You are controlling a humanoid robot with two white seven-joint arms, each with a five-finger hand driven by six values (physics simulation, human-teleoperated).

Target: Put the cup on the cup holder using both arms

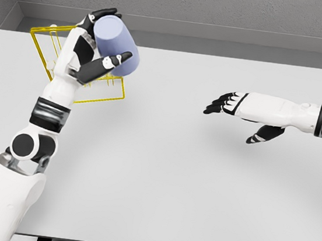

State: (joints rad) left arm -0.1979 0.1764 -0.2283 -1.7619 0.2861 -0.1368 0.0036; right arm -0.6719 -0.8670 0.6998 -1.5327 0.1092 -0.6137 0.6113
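A pale lavender-blue cup (116,45) is held tilted above the yellow wire cup holder (102,97) at the table's back left. My left hand (100,38) is shut on the cup, fingers over its top and thumb along its lower side. The holder's wire frame shows behind and below the hand, partly hidden by my forearm. My right hand (232,113) hovers over the table at the right, open, fingers stretched toward the left and holding nothing.
The white table (166,174) spreads across the view, with its front edge at the bottom. A grey wall runs behind the table's far edge. My left arm (47,112) rises from the lower left.
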